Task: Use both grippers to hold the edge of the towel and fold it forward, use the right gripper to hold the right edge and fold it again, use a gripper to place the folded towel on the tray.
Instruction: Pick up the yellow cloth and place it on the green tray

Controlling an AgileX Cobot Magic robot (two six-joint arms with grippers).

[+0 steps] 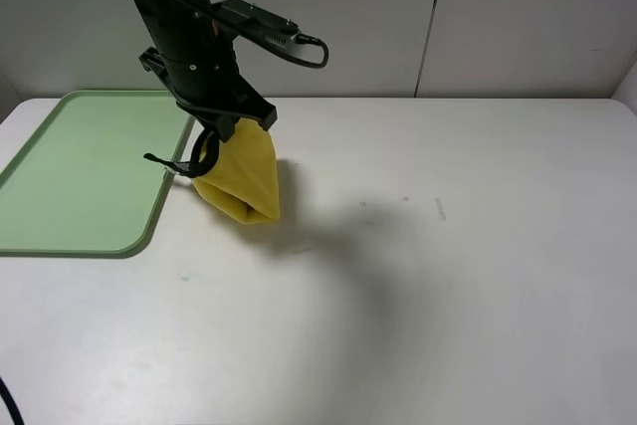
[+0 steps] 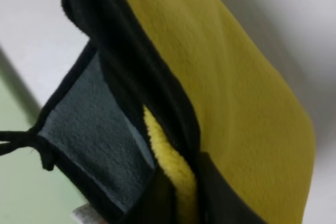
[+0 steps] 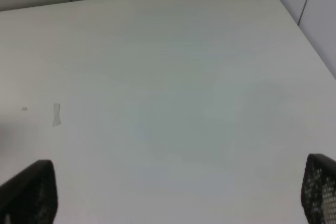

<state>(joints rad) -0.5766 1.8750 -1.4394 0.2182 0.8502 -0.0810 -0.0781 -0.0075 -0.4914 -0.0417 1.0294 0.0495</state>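
Note:
The folded yellow towel (image 1: 244,178) with black trim hangs from my left gripper (image 1: 214,141), lifted above the white table just right of the green tray (image 1: 80,171). In the left wrist view the towel (image 2: 231,93) fills the frame, showing yellow plush, a grey inner side and black edging; the gripper (image 2: 173,198) is shut on it. A black loop dangles from the towel towards the tray. My right gripper (image 3: 173,192) is open over bare table, holding nothing; it does not show in the exterior high view.
The tray sits at the table's left, its right rim (image 1: 174,171) close beside the hanging towel. A small tape mark (image 3: 56,114) lies on the table (image 1: 448,276). A grey wall stands behind the table.

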